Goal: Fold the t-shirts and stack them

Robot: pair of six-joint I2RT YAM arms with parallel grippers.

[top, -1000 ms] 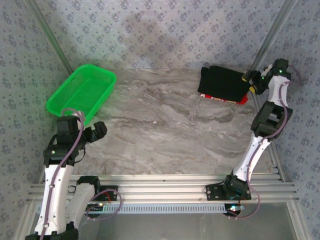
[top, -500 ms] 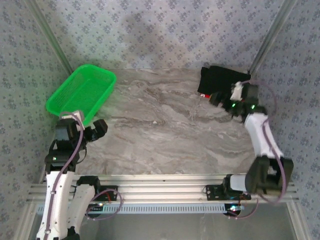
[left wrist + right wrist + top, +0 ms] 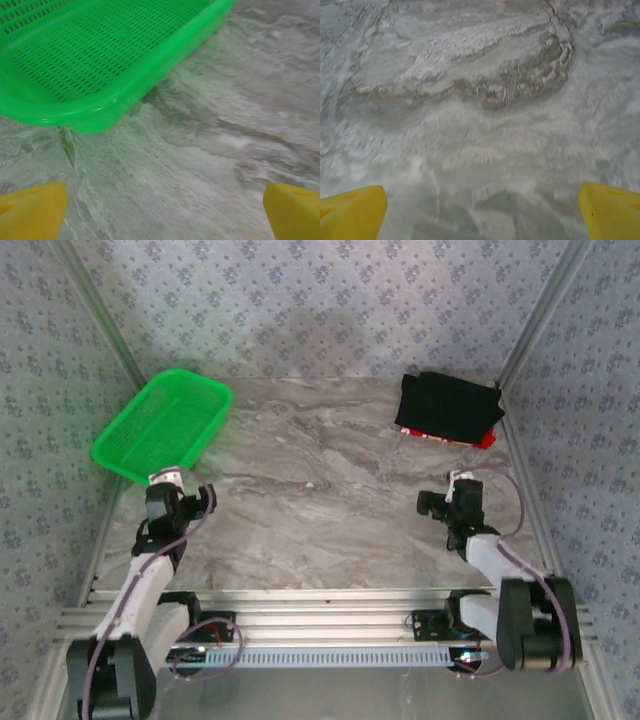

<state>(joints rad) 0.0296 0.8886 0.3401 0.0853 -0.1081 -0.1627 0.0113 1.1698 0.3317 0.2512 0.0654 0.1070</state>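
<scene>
black tee [image 3: 447, 408] stacked on red tee [image 3: 485, 441], found beyond nearer right pincer [image 3: 446, 502] | that and left pincer [image 3: 186, 500] spread wide

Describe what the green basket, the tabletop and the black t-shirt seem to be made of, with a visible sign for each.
Green basket: likely moulded plastic, glossy; its rim shines and its walls carry regular slots.
Tabletop: smooth grey veined surface, marble-like; real stone or printed laminate cannot be told.
Black t-shirt: soft matte cloth; it lies folded, with limp edges.
</scene>
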